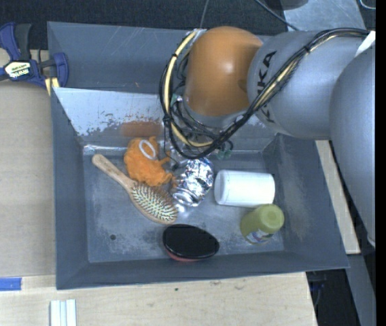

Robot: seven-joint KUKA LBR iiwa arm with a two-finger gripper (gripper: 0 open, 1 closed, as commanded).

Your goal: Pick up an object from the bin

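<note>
Evidently the pick is only getting under way: the arm (315, 80) is reaching in over the bin (77, 250), and its orange wrist cover (220, 70) and looped cables are hanging low over the back middle of the floor, hiding most of the jaws beneath them. Whether the jaws are standing open or closed I cannot tell, and nothing is showing between them, so I am not counting any grasp as made.

A crumpled silver foil wrapper (194, 180) is lying right below the jaws, closer than anything else, and I am judging it the likeliest thing for the pick. It appears to be resting on the bin floor, not lifted. An orange fuzzy toy (145, 168) is sitting just to the side of the jaws away from the arm, touching the head of a wooden hairbrush (153, 202) that is lying a little further out on that same side. A white cylindrical container (245, 187) is lying on its side just beside the foil, on the arm's side of the jaws. A green bottle (262, 221) and a black oval case (190, 242) are sitting well apart from the jaws, near the front wall.

So everything is remaining to be done: closing on one thing, lifting it, and carrying it clear of the bin.
</note>
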